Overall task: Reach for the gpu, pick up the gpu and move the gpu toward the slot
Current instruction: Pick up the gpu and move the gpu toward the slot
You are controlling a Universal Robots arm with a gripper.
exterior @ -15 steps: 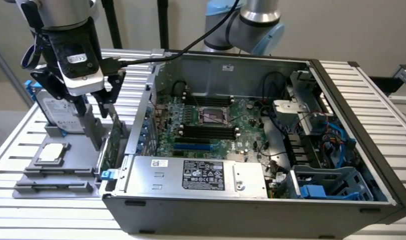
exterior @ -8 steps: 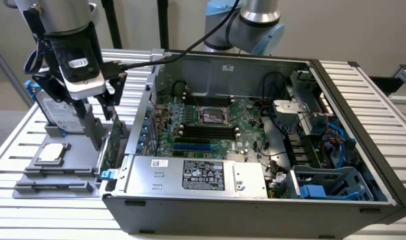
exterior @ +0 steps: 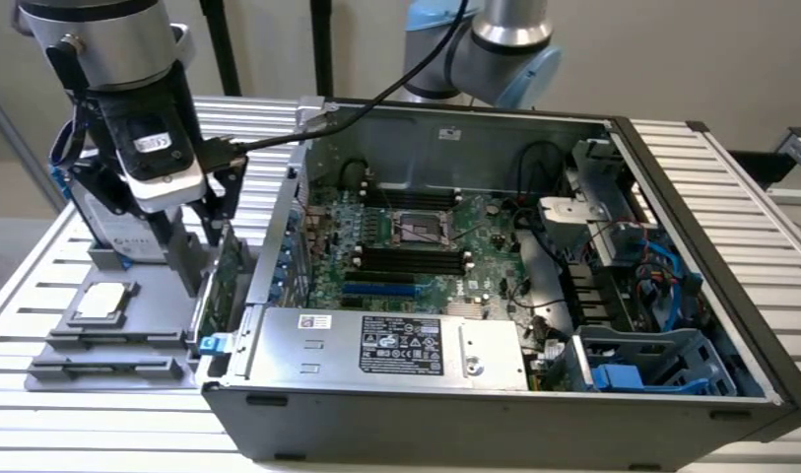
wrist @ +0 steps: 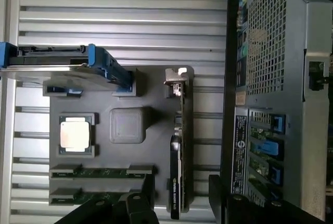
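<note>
Nearest the wrist camera we see the gripper [wrist: 181, 190] with its jaws wide. Its dark fingers [wrist: 141, 203] stand on either side of the gpu [wrist: 179, 156], and neither visibly touches it. The fingers' bases run out of the picture.

The gpu stands on edge in the grey tray [wrist: 156, 81], with its silver bracket [wrist: 176, 78] at the end away from the fingers. In the exterior view the gripper [exterior: 206, 246] hangs right over the gpu [exterior: 222, 286], a thin green strip just beside the case [exterior: 505, 419]. One finger hides part of it, and we cannot tell how far down the fingers reach alongside it.

Farther across the tray lie a grey square pad [wrist: 126, 125], a silver chip [wrist: 76, 133] and two memory sticks [wrist: 99, 171]. The hard drive [wrist: 62, 65] stands at the tray's end away from the fingers. It is cut off in the wrist view and partly hidden behind the gripper in the exterior view.

The case lies open on the slatted table [wrist: 114, 15], its motherboard [exterior: 414, 236] showing. Behind it the arm [exterior: 486, 44] rises out of the picture.
</note>
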